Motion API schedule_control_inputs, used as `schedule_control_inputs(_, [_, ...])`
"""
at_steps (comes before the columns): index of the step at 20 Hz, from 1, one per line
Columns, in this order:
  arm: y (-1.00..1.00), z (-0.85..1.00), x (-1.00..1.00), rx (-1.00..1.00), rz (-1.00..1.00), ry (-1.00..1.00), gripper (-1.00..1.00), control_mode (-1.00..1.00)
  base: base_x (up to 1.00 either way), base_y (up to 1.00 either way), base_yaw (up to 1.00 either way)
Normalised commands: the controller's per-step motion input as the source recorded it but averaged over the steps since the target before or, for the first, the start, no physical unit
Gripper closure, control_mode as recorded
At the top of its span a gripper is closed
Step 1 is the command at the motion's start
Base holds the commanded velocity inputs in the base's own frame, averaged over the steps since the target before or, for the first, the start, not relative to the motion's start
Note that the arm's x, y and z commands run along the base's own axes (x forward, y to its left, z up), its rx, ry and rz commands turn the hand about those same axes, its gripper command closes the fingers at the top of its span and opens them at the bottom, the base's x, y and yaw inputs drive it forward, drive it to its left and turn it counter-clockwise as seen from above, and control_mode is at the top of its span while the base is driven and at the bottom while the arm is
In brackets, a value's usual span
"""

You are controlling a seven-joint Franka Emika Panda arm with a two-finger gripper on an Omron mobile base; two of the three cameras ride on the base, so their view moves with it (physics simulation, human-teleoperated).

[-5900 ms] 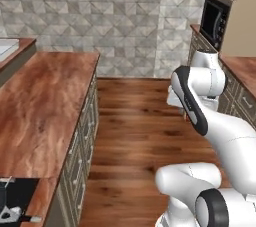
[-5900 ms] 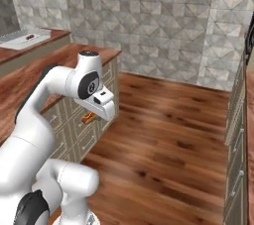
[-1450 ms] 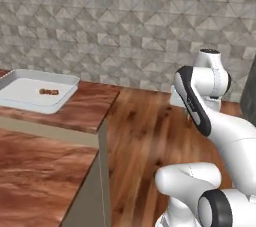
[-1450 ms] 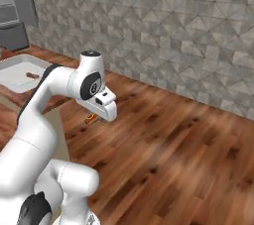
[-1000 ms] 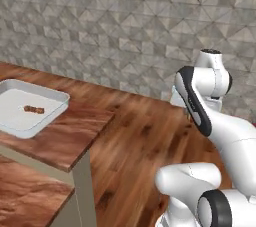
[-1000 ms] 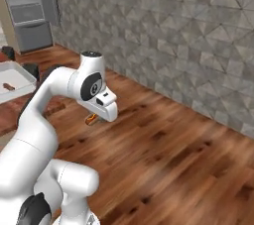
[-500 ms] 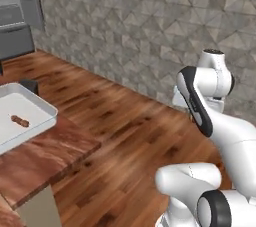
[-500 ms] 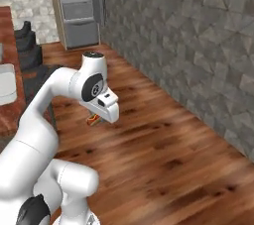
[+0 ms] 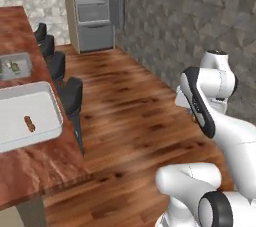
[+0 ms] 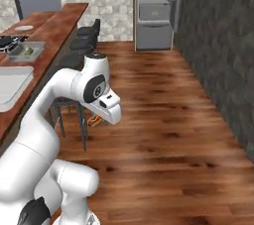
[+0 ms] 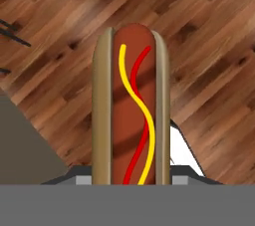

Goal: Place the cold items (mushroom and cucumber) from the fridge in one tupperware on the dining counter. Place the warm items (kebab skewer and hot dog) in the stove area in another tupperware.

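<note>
My gripper [image 10: 101, 117] hangs under the white hand, shut on the hot dog [image 11: 130, 110], over the wood floor. In the hand view the red sausage with yellow and red stripes stands upright in its tan bun; the hot dog [image 10: 95, 120] shows as an orange bit below the hand. On the dining counter [image 9: 35, 166] at the left lies the wide white tupperware [image 9: 47, 98] with the brown kebab skewer [image 9: 30, 123] inside. Farther back a smaller grey tupperware [image 9: 22, 57] holds the green cucumber [image 9: 15, 66]; I cannot make out the mushroom. The fridge [image 9: 92, 11] stands at the far end.
Several dark stools [image 9: 72, 93] line the counter's floor side, between the arm and the counter. A grey stone wall [image 9: 175, 16] runs along the right. Open wood floor [image 10: 163, 120] stretches toward the fridge [image 10: 154, 8].
The whole picture has swung as the base turned: the counter and white tupperware stayed at the left and the fridge and stools came further into sight. The hot dog stays in the grip.
</note>
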Motion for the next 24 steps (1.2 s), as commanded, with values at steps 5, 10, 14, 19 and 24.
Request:
schedule_control_inputs(5, [0.0,0.0,0.0,0.0,0.0,0.0,1.0,1.0,0.94,-0.28,0.84])
schedule_control_inputs(10, [0.0,0.0,0.0,0.0,0.0,0.0,1.0,1.0,0.53,-0.6,0.8])
schedule_control_inputs(14, [0.0,0.0,0.0,0.0,0.0,0.0,1.0,1.0,0.33,-0.56,0.83])
schedule_control_inputs(19, [0.0,0.0,0.0,0.0,0.0,0.0,1.0,1.0,0.15,-0.4,0.89])
schedule_control_inputs(24, [0.0,0.0,0.0,0.0,0.0,0.0,1.0,1.0,0.0,-0.5,0.89])
